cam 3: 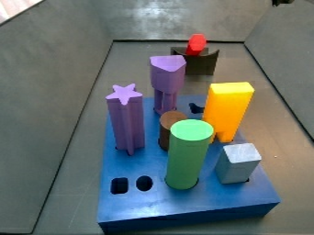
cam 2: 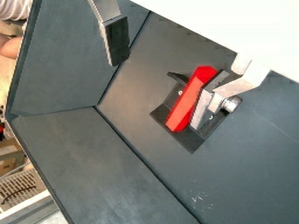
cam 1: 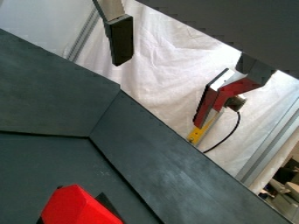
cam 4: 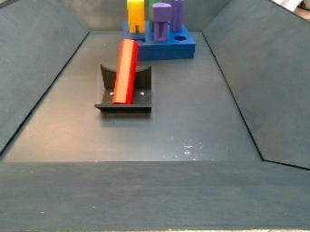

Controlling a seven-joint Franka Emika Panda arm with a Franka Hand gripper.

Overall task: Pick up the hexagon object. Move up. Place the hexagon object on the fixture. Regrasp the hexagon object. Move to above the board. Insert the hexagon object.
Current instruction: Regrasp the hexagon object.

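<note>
The red hexagon object (cam 4: 125, 68) leans slanted on the dark fixture (cam 4: 125, 101), its lower end on the base plate and its upper end raised. It also shows in a side view as a red tip (cam 3: 196, 42) on the fixture (cam 3: 199, 61), behind the blue board (cam 3: 185, 197). My gripper (cam 2: 173, 80) is open, with its fingers wide apart. In a wrist view the hexagon object (cam 2: 187, 98) lies past the fingers, close beside the silver one (cam 2: 225, 92), and the dark-padded finger (cam 2: 115, 41) is far off it. Nothing is held. My gripper (cam 1: 184, 63) also shows with the hexagon object (cam 1: 76, 206).
The board (cam 4: 161, 45) carries tall pegs: a purple star (cam 3: 123, 115), a purple rounded one (cam 3: 167, 81), a green cylinder (cam 3: 190, 154), an orange-yellow block (cam 3: 229, 110) and a grey cube (cam 3: 240, 162). Sloped dark walls (cam 4: 49, 82) enclose the floor. White cloth (cam 1: 176, 70) hangs outside.
</note>
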